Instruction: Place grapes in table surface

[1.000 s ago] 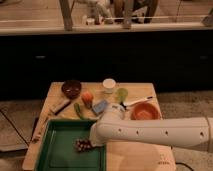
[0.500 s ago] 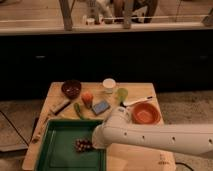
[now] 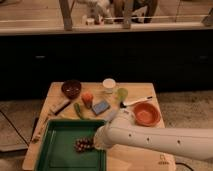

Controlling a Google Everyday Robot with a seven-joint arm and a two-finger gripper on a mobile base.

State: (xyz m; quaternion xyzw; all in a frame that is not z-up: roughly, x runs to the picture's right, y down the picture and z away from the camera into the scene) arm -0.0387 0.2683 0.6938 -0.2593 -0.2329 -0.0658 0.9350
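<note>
The grapes [image 3: 84, 145], a small dark reddish-purple bunch, lie in the green tray [image 3: 57, 150] near its right side. My gripper [image 3: 96, 144] is at the end of the white arm [image 3: 150, 137], which reaches in from the right; it sits right beside the grapes, at their right end. The arm's end covers the gripper. The table surface [image 3: 52, 97] is a light tan wooden top with a small dark logo mark [image 3: 163, 161] near the front right corner.
On the table stand a dark brown bowl [image 3: 71, 88], an orange bowl [image 3: 146, 114], a white cup [image 3: 108, 84], a green cup [image 3: 122, 93], a blue sponge [image 3: 100, 107], an orange fruit [image 3: 87, 97], a green vegetable [image 3: 78, 110] and a white-handled utensil [image 3: 136, 101].
The arm has shifted only slightly sideways, keeping its end over the tray beside the grapes. The grapes have stayed in the tray.
</note>
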